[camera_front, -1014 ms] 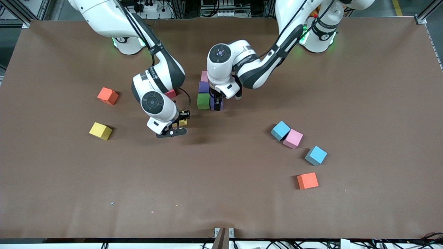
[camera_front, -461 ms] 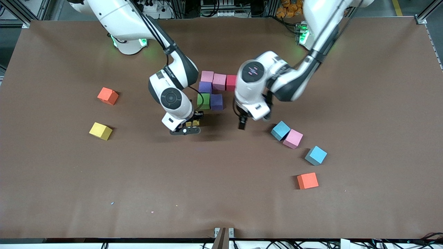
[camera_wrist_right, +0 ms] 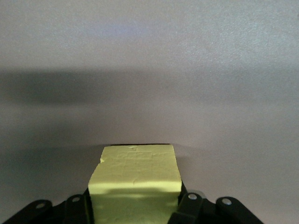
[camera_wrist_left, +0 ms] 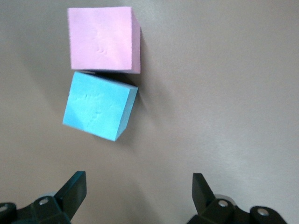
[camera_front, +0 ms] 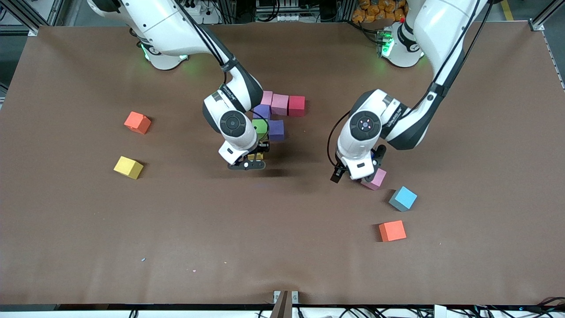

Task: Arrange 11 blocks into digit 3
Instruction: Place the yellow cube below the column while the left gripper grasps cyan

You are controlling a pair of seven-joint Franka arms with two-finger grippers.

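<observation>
Left gripper (camera_wrist_left: 138,196) newly over blue block (camera_wrist_left: 99,106) — empty

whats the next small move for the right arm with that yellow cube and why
Probably lower it and set it down touching the green block, on the side nearer the front camera. The right gripper is shut on the yellow block just there, in the air, and the column of the partial figure ends at green. The left gripper hangs open over the light blue block.

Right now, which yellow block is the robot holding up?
The yellow block pinched in the right gripper, up over the table beside the green block. The other yellow block lies loose, toward the right arm's end of the table.
</observation>
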